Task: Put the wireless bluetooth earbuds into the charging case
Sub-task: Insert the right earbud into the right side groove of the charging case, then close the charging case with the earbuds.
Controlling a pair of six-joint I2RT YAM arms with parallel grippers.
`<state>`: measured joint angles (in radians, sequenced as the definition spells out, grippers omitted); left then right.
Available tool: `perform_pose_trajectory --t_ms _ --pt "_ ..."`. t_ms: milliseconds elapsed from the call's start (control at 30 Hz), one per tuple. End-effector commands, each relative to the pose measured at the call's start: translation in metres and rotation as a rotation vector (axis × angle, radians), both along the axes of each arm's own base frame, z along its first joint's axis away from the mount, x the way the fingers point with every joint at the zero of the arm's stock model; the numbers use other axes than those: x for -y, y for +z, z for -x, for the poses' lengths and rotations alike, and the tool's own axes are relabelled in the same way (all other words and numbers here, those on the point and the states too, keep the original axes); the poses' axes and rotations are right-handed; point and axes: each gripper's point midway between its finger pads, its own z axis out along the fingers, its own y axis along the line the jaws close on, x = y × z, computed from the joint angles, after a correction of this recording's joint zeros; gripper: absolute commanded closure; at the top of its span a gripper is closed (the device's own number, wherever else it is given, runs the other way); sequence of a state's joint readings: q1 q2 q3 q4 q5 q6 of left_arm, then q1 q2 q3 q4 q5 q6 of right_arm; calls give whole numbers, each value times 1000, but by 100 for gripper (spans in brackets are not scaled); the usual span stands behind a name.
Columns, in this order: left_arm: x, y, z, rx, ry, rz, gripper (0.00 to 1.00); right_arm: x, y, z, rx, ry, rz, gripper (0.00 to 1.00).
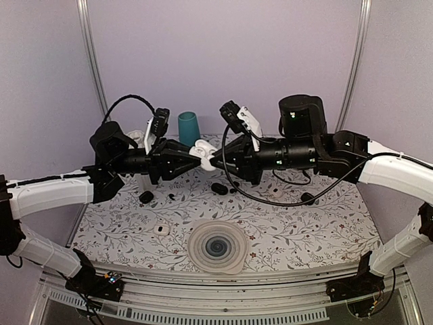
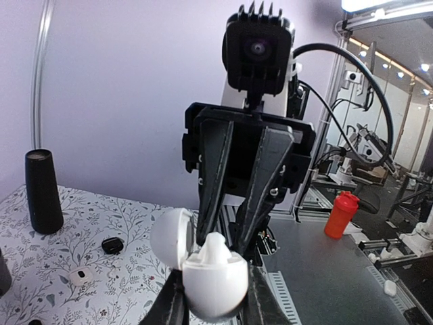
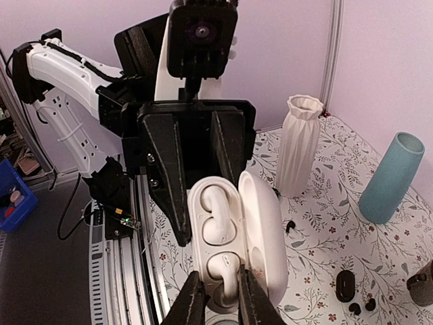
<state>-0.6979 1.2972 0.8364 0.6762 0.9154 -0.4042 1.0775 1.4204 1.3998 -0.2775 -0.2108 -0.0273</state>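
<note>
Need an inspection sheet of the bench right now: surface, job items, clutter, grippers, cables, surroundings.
Surface: floral-print table cover, flat.
Job's things: white charging case open, held in the air; two white earbuds seated in it, upper earbud and lower earbud.
Clutter: teal cup, white vase, ribbed round disc, small white case, black case.
Grippers: left gripper shut on the charging case; right gripper fingers flank the lower earbud, grip unclear.
Cables: black cable sags under the right arm.
Surroundings: lilac wall; red bottle beyond the table edge.
</note>
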Motion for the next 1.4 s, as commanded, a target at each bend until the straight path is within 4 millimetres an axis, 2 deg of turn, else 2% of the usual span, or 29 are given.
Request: perform_pose_trajectory --t_ms 0,67,433,500,667,767,867,1133,1233,1367 --pt "-4 15 7 48 20 45 100 0 8 2 12 -7 -4 82" --pt "-4 14 6 44 24 43 100 1 12 3 14 -5 -14 82" --pt "-4 10 4 34 36 36 100 17 41 7 35 -31 -90 61" --pt "-4 10 5 36 33 36 100 19 44 8 41 -29 -103 54" --pt "-4 12 11 44 2 39 100 20 39 6 39 -26 -105 27" --pt "-4 16 17 58 -24 45 100 18 31 2 -13 -18 -103 17" --pt "-3 19 23 66 -52 46 100 14 25 2 -35 6 -100 11" --pt "1 19 23 65 -46 41 100 -4 14 17 -83 143 -72 12" --pt "2 17 17 51 -15 33 100 -6 14 25 -88 186 -69 19" --pt "3 13 5 35 50 12 100 0 25 30 -61 198 -103 28"
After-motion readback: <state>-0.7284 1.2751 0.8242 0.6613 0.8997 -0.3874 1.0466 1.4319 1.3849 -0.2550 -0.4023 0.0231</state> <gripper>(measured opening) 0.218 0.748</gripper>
